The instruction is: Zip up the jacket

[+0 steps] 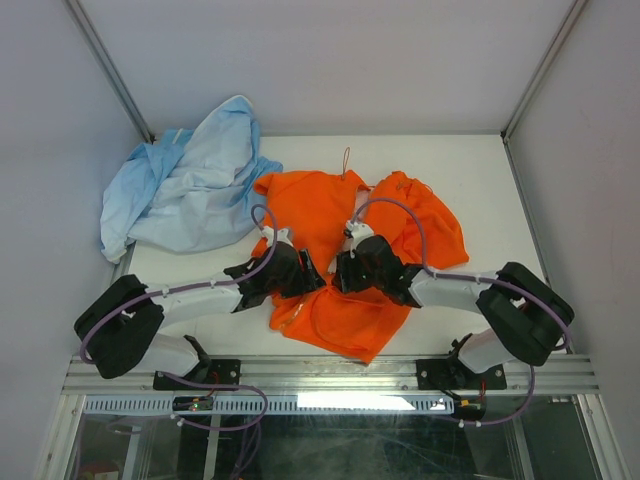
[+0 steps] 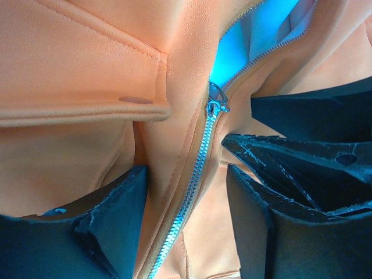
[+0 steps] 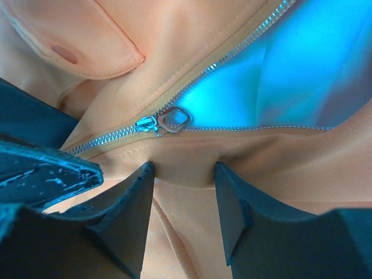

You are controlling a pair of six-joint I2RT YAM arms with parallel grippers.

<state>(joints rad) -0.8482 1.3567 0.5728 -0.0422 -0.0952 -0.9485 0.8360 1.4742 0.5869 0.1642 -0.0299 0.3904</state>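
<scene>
Reaching inward over the jacket [image 1: 320, 205], left gripper [image 2: 186, 172] parted astride zipper [image 2: 201, 152], right gripper [image 3: 181, 168] parted near slider [image 3: 148, 123].

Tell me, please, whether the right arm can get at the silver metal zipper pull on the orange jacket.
Probably yes: the right tool sits open just short of the silver metal zipper pull, only orange fabric jacket between them.

Crowded over the middle of the jacket [image 1: 320, 205]: left pincer [image 1: 314, 274] and right pincer [image 1: 340, 272] tip to tip, barely any gap between. Seen from the left wrist, black fingers [image 2: 308, 110] of the right pincer just beside the zipper slider [image 2: 216, 106], closing off that side. Far-left corner heaped with a rumpled light blue garment [image 1: 190, 190]. Open bench [image 1: 480, 170] at far right and behind the jacket.
</scene>
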